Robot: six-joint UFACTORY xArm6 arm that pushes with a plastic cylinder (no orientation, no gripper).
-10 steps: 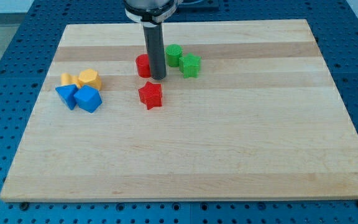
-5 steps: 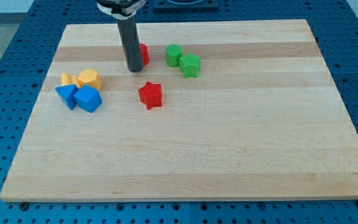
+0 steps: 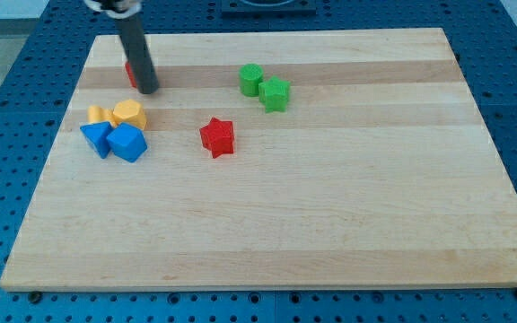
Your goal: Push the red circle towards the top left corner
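The red circle (image 3: 129,72) is near the board's top left, mostly hidden behind my rod; only a red sliver shows at the rod's left side. My tip (image 3: 148,91) rests on the board just to the right of and below the circle, touching it. A red star (image 3: 216,136) lies well to the right and lower down.
Two yellow blocks (image 3: 128,114) and two blue blocks (image 3: 127,142) cluster at the left, just below my tip. A green cylinder (image 3: 251,80) and a green block (image 3: 276,93) sit right of centre near the top. The wooden board (image 3: 330,224) has a top left corner close by.
My rod has swept left and slightly up across the board. The red circle has moved with it from beside the green blocks to near the top left.
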